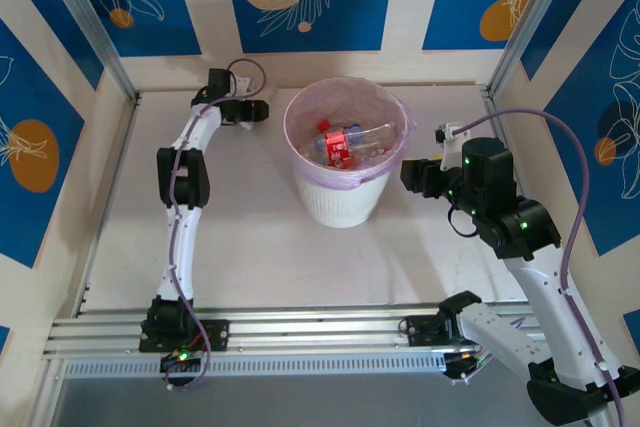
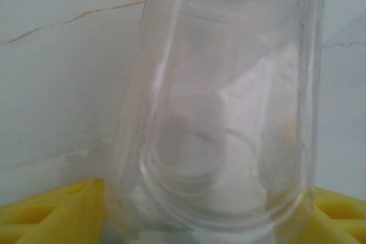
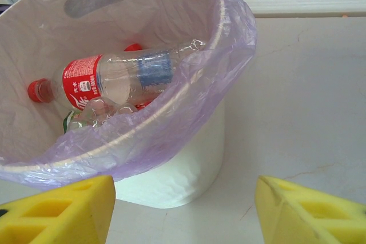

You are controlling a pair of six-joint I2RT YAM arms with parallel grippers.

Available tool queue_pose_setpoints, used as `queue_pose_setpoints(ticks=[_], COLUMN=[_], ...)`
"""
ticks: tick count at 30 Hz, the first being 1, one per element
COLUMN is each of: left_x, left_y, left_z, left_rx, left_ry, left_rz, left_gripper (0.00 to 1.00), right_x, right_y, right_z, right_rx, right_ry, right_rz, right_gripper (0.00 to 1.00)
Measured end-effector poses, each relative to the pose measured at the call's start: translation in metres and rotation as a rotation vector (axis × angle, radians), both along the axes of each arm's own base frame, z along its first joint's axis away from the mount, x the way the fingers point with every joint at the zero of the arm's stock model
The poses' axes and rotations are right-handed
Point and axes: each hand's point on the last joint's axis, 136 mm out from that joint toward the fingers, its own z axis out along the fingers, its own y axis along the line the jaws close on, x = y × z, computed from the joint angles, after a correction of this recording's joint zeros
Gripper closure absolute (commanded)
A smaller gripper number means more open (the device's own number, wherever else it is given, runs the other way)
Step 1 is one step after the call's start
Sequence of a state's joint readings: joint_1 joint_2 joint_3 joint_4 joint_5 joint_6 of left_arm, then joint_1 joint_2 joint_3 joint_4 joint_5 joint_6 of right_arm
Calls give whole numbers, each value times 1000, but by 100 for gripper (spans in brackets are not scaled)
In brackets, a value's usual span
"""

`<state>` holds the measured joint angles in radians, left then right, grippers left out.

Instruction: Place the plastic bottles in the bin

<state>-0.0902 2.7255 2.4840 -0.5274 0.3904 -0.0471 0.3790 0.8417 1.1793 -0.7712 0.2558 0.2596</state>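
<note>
In the left wrist view a clear plastic bottle point(image 2: 229, 112) stands close in front of the camera, between the yellow pads point(image 2: 51, 215) of my left gripper point(image 2: 206, 221), which is closing on it. From above, that left gripper point(image 1: 256, 110) sits just left of the bin point(image 1: 345, 209), at the back of the table. The bin is a white bucket lined with a purple bag point(image 3: 171, 135), and it holds several bottles, the top one red-labelled with a red cap point(image 3: 114, 78) point(image 1: 340, 142). My right gripper point(image 1: 412, 175) point(image 3: 183, 210) is open and empty beside the bin's right wall, high over the table.
The white table point(image 1: 250, 237) is bounded by panel walls at the back and on both sides, with an aluminium rail point(image 1: 300, 332) along the near edge. Upright metal posts point(image 1: 90, 27) stand at the two back corners.
</note>
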Motion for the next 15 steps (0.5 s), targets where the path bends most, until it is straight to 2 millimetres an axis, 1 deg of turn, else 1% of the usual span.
queue_pose_setpoints(ticks=[3,8,11,15], left_x=[0,-4,-12,-26], left_y=[1,0,-1,-2], left_z=[-1,0,1,6], left_rx=[4,0,-12,-30], left_ry=[4,14,32,54], left_rz=[2,3,7,17], left_gripper=[37,40,43,44], right_x=[0,0,0,0], right_y=[0,0,0,0], right_z=[-1,-2,-3,-6], right_rx=[0,-2,-6,-10], right_ry=[1,4,5,9], right_rz=[0,0,1,3], right_gripper=[34,34,34,34])
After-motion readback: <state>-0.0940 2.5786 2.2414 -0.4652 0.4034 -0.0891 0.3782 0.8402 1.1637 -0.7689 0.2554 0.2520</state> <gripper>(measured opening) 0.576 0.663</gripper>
